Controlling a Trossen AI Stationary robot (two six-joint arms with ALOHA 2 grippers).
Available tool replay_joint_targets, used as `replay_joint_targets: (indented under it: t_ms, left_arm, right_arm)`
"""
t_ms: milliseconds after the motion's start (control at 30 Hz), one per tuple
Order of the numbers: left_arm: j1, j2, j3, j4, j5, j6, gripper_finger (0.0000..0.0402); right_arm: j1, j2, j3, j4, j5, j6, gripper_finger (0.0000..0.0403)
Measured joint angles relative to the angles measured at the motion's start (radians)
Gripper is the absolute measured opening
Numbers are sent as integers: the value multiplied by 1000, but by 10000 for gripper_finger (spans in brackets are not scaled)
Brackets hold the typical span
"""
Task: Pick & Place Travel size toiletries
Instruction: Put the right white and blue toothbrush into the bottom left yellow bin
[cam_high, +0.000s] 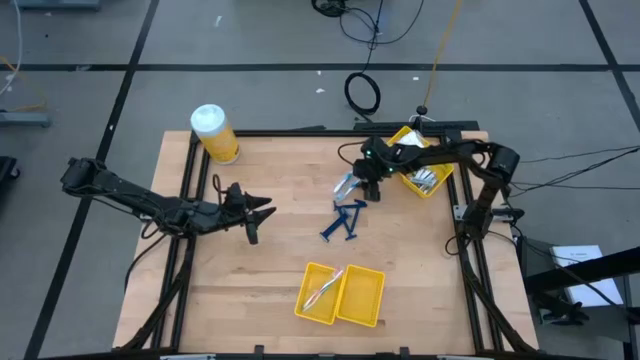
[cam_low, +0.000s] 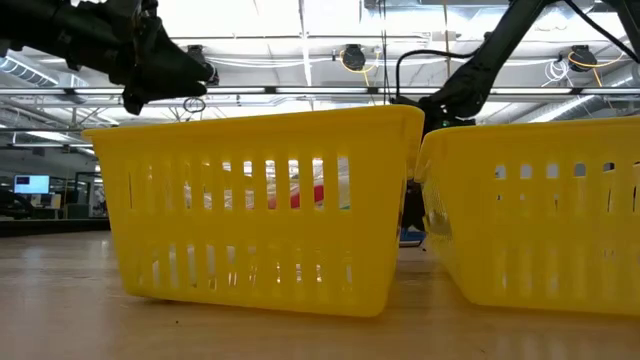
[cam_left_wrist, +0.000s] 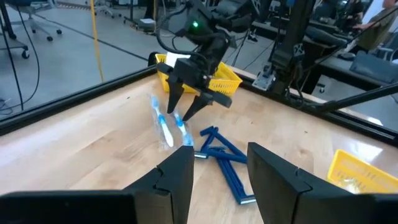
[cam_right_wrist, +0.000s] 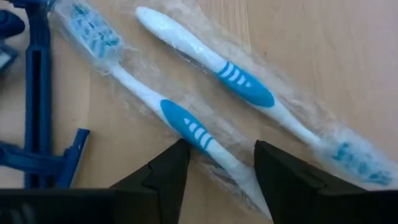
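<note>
Two wrapped white-and-blue toothbrushes (cam_right_wrist: 186, 121) (cam_high: 347, 186) lie flat on the wooden table, side by side. My right gripper (cam_right_wrist: 217, 177) (cam_left_wrist: 180, 109) points steeply down just above them, open, its fingers standing on either side of one brush's handle end. Several dark blue razors (cam_high: 345, 220) (cam_left_wrist: 224, 155) lie in a loose pile just on the near side of the brushes. My left gripper (cam_high: 255, 212) (cam_left_wrist: 221, 180) hangs open over the table's left half with nothing between its fingers.
Two yellow bins stand side by side near the front edge, with a light stick (cam_high: 325, 290) in the left one. A third yellow bin (cam_high: 405, 135) holding small packets sits at the far right. A yellow jar with a white lid (cam_high: 213, 132) stands at the far left.
</note>
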Motion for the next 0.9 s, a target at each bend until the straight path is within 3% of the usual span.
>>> replay_joint_targets:
  t_ms: [133, 367, 633, 800, 900]
  left_arm:
    - [1, 0, 0, -5, 0, -5, 147]
    - [1, 0, 0, -5, 0, -15, 147]
    - [1, 0, 0, -12, 0, 26, 147]
    - [1, 0, 0, -11, 0, 25, 147]
    - [1, 14, 0, 0, 2, 25, 147]
  right_arm:
    - [21, -6, -2, -41, -4, 79, 137]
    - [47, -68, -4, -63, 3, 103, 17]
    - [116, -289, -8, -75, 50, 185, 13]
    - [244, -443, -10, -58, 40, 278, 13]
    - [342, -511, -43, 69, 40, 336, 13]
